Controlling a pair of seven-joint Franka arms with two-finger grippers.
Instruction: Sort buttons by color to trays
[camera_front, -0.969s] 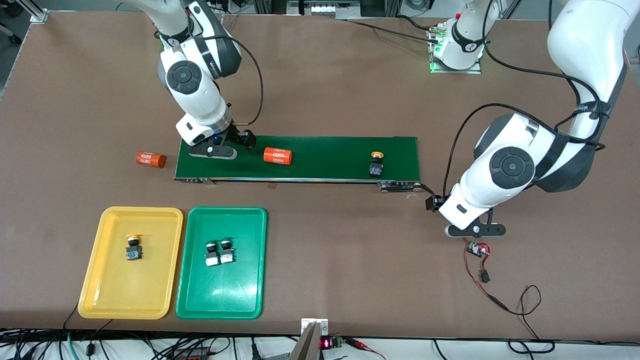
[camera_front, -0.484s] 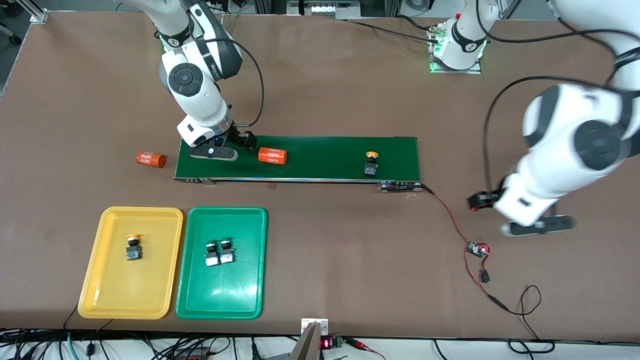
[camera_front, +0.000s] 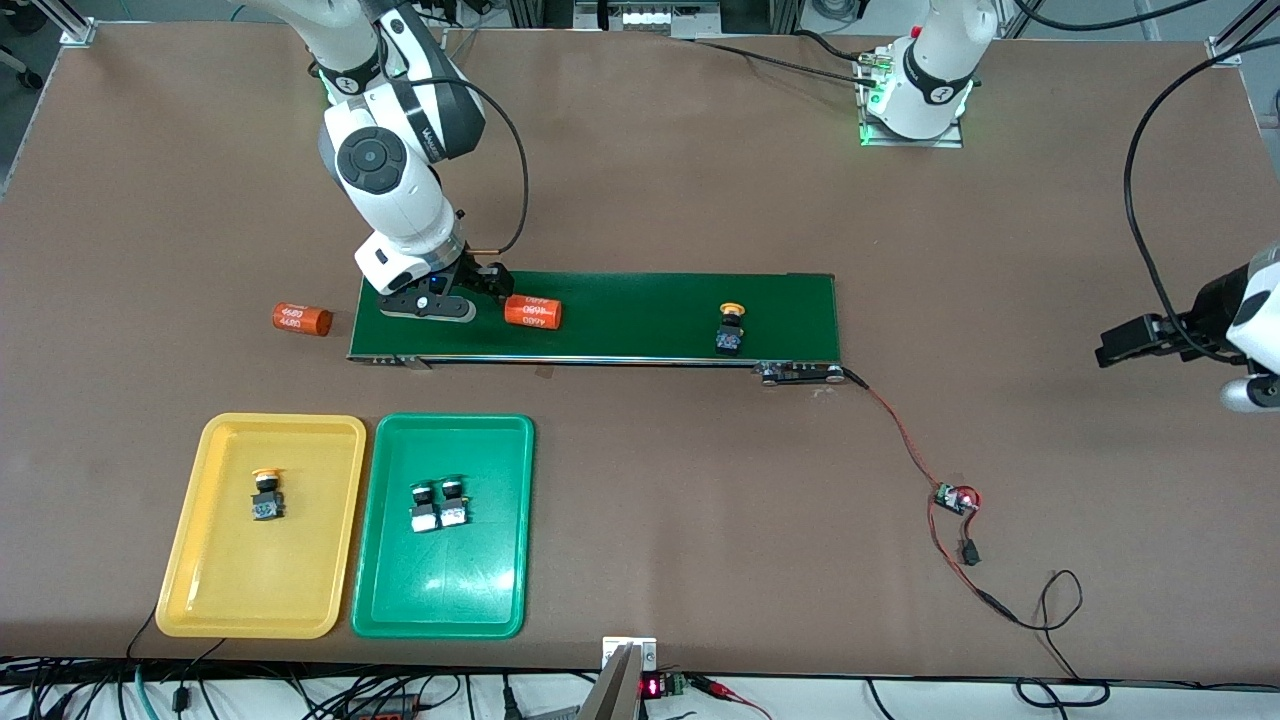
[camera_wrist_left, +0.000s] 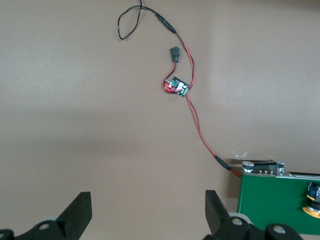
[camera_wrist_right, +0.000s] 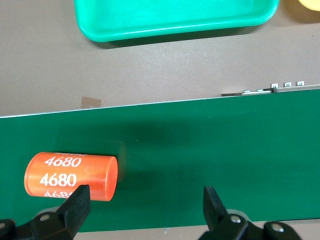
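Right pincer (camera_front: 447, 297) hangs released low over the conveyor belt (camera_front: 650, 315), an orange cylinder (camera_front: 532, 312) just beside its fingers. Left pincer (camera_wrist_left: 145, 212), also released, is still rising away, high near the worktop (camera_front: 700, 480) edge at the left arm's end. Yellow tray (camera_front: 215, 600) and green tray (camera_front: 385, 600) sit at the front corner. One yellow-capped button (camera_front: 730, 330) rides the belt. It looks light, rigid and top-heavy; gripping the blocky body seems safest.
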